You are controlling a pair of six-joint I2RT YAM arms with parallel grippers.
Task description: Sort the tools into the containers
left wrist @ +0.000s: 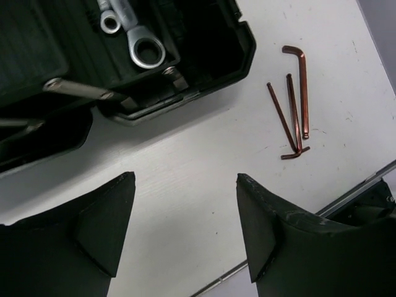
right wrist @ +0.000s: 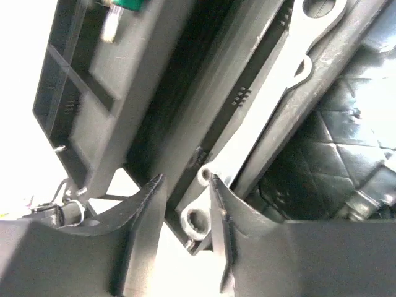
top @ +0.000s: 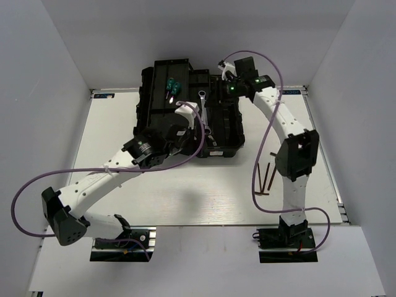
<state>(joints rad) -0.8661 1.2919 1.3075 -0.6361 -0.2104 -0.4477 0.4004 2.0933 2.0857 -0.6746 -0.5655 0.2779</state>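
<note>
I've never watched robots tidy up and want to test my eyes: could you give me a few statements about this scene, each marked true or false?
1. The three hex keys lie on the table, outside the toolbox. True.
2. The green screwdrivers lie on the table. False: they sit in a toolbox compartment.
3. The left pincer grips a hex key. False: it is open and empty, above the table.
4. Both wrenches lie inside the toolbox. True.
</note>
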